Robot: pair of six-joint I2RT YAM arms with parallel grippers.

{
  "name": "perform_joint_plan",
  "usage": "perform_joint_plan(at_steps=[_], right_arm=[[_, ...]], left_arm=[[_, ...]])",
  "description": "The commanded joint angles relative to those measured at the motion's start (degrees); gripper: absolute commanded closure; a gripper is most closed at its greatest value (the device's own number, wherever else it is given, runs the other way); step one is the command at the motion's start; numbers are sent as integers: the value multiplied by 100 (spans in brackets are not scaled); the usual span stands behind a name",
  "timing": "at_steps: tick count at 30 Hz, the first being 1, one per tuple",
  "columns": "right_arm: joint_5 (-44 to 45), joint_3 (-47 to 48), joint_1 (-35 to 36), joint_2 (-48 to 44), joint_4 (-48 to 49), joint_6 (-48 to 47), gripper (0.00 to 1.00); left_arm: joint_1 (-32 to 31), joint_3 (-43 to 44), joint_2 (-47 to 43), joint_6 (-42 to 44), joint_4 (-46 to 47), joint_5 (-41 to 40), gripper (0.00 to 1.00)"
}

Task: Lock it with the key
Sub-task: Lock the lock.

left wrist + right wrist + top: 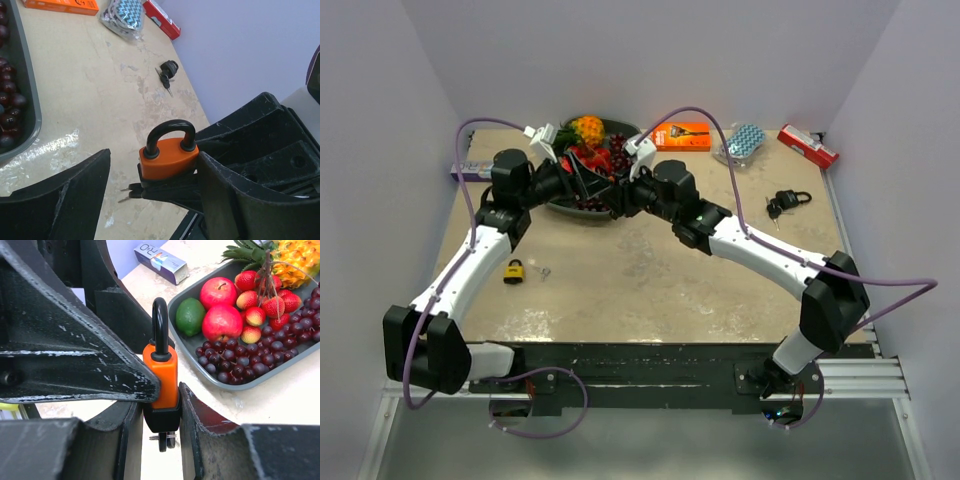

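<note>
The right gripper [162,415] is clamped narrow on the black base of the orange padlock [161,372], with the shackle [160,325] at 12 o'clock and the key [164,440] poking out at 6 o'clock. The left gripper [155,160] stands wide around the same padlock and grips nothing. One finger seems to touch its orange side; the other is well apart at 9 o'clock. Both meet above the table [650,290], toward 12 o'clock from its centre, near the fruit tray [240,385].

The padlock looks small, dense and rigid, with a smooth, likely slippery cover, so the base hold suits it. The key is thin and stiff: pinch its flat bow and twist squarely.

A yellow padlock [514,270] lies at 8 o'clock, a black padlock [787,203] at 2 o'clock.
</note>
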Motion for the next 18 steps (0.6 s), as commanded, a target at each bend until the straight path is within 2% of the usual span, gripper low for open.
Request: perform_joint_plan(at_steps=[1, 3, 7, 10, 11, 13, 14, 15, 17, 18], right_arm=[[130, 192, 74, -12, 842, 112, 100], [112, 192, 74, 23, 903, 173, 100], [279, 245, 91, 67, 983, 200, 100], [394, 289, 91, 129, 983, 226, 100], [411, 306, 100, 155, 965, 235, 100], [376, 341, 91, 173, 896, 235, 100], [341, 359, 91, 190, 843, 235, 90], [297, 368, 91, 199, 790, 226, 81], [78, 315, 91, 182, 702, 235, 60], [8, 272, 91, 155, 675, 235, 55]], left_arm=[[-69, 191, 134, -319, 226, 24, 27], [-78, 173, 152, -433, 340, 33, 28], [-78, 199, 275, -451, 279, 69, 40], [-78, 243, 328, -407, 130, 69, 53], [-78, 261, 328, -364, 51, 60, 65], [-69, 313, 337, -319, -37, 33, 79], [-52, 348, 337, -250, -116, 7, 94], [-43, 418, 328, -205, -160, -10, 100], [1, 507, 302, -109, -213, -81, 100], [27, 585, 284, -99, -213, -107, 100]])
